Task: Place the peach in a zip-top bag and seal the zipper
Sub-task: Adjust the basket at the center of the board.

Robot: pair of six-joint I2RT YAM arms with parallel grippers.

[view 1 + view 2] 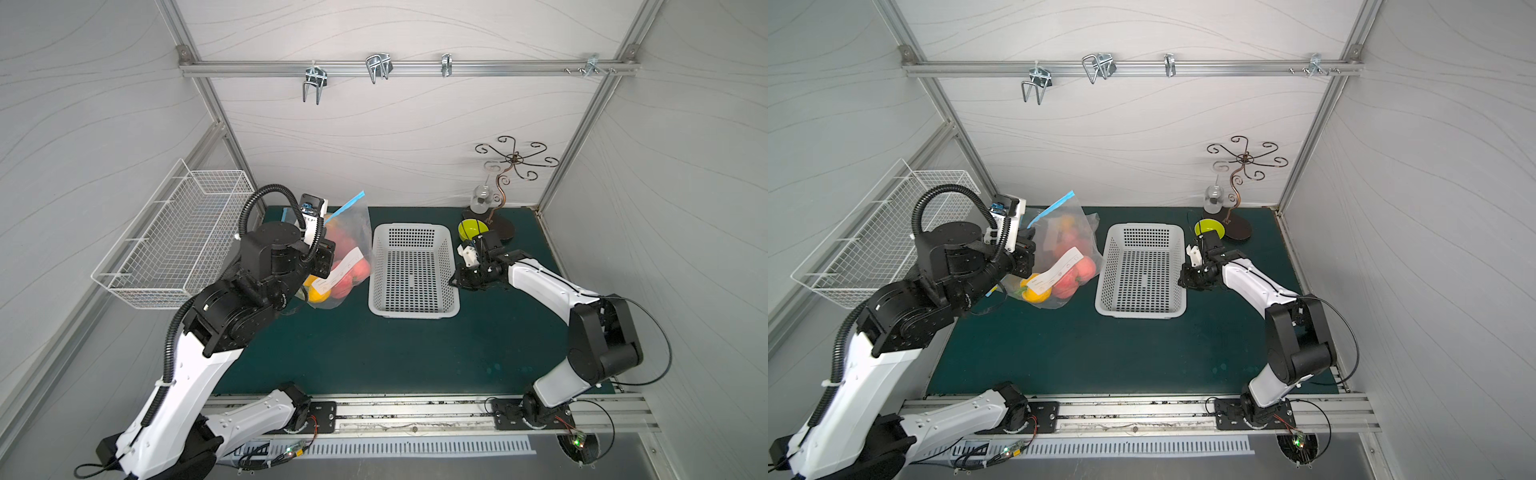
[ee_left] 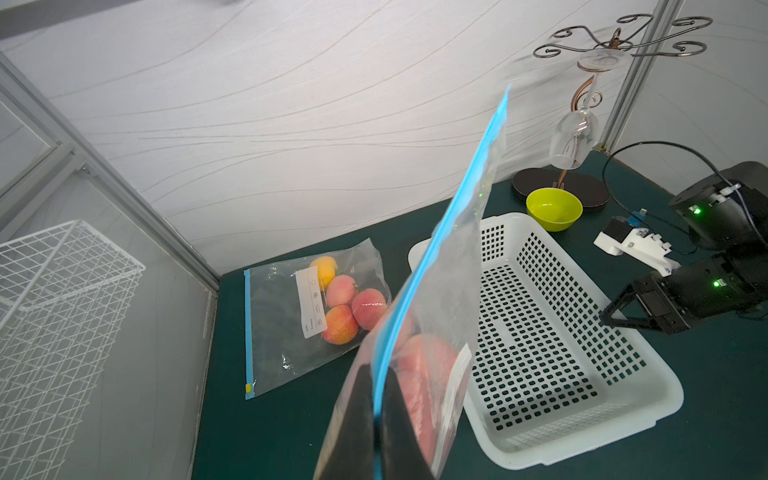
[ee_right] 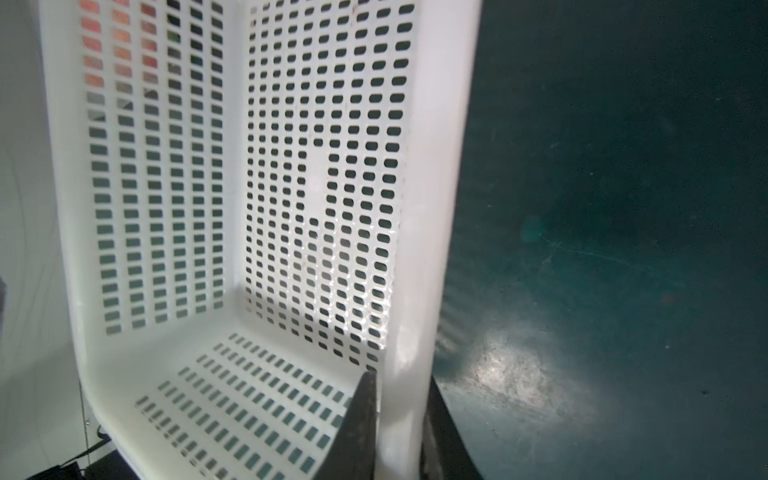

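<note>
Left wrist view, peach (image 2: 426, 365): lay inside the clear zip-top bag (image 2: 465, 266), held upright beside the white basket (image 2: 665, 386).
Left end effector (image 2: 376, 374): clamped tight on that bag's blue zipper strip (image 2: 469, 195).
Right end effector (image 3: 399, 386): jaws closing on the basket's rim.
Second bag (image 2: 274, 332): flat on the desk (image 2: 270, 436) near the back wall, holding fruit.

Clear zip-top bag (image 2: 457, 266), blue zipper uppermost, stands tilted beside the white basket (image 2: 540, 451), pink peach (image 2: 428, 357) inside.
</note>
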